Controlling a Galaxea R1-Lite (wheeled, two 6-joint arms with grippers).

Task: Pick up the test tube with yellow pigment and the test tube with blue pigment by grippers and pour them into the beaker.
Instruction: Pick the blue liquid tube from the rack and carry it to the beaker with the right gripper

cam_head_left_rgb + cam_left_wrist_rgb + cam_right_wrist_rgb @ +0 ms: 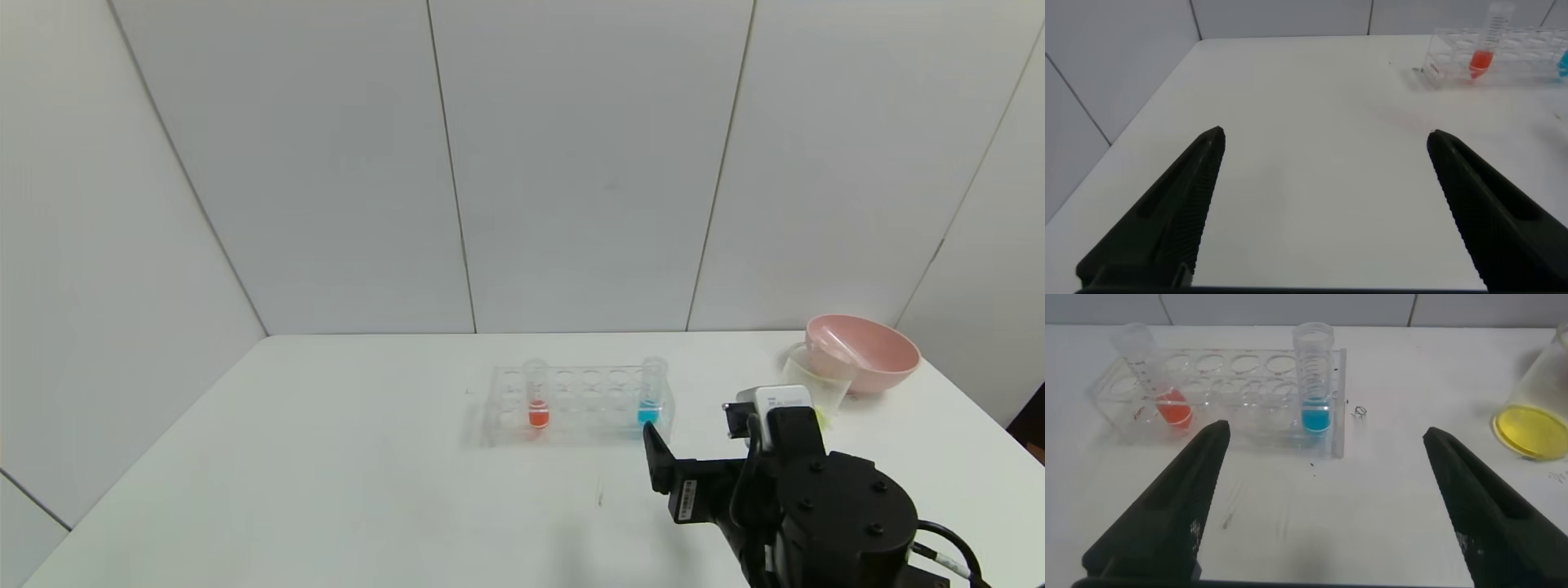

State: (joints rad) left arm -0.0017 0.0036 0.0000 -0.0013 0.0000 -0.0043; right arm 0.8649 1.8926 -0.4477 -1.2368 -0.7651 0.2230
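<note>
Left gripper is hanging with its fingers spread wide and nothing between them, well back from the work; the rack is lying far ahead of it and off to its right, with the orange-red tube standing in the near end. Right gripper is also hovering spread and unloaded, low over the table, and it is plainly the nearer arm. Ahead of it and a little left of the midline between its fingers, the test tube with blue pigment is standing upright in the rack's end hole, its long axis vertical. Farther to its right the beaker is sitting with yellow liquid already pooled in its bottom, beside the pink bowl. No yellow tube is showing, so the blue tube looks like the next grasp.
</note>
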